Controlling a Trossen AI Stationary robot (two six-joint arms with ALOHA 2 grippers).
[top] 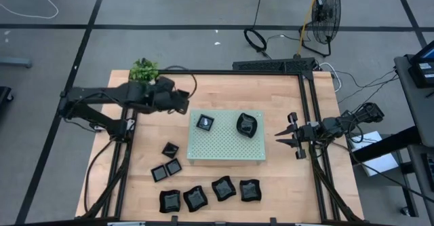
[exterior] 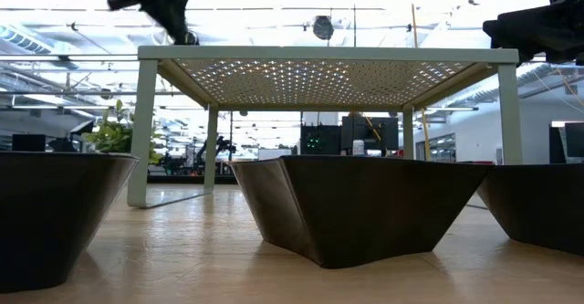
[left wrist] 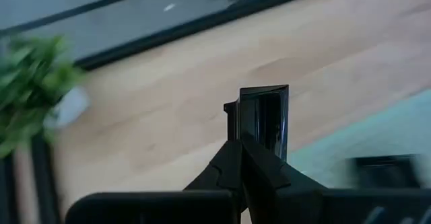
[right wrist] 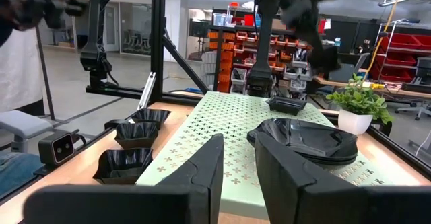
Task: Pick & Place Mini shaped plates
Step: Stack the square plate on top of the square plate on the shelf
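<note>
Left gripper (top: 182, 101) above bench (top: 285, 185), just left of green board (top: 227, 151); fingers pinching small square plate (left wrist: 264, 116) by edge only (thin hold). Risk: plate slips, falls. Right gripper (top: 288, 136) waits, fingers spread.

High view: straight down from well above, taking in the whole table (top: 224, 83) with the board (top: 227, 148) at centre. Low view: at tabletop height, level, close behind dishes (exterior: 356, 204), looking under that board (exterior: 319, 67). Wrist views: past own fingers; right one across the board (right wrist: 236, 136), also shared.
</note>
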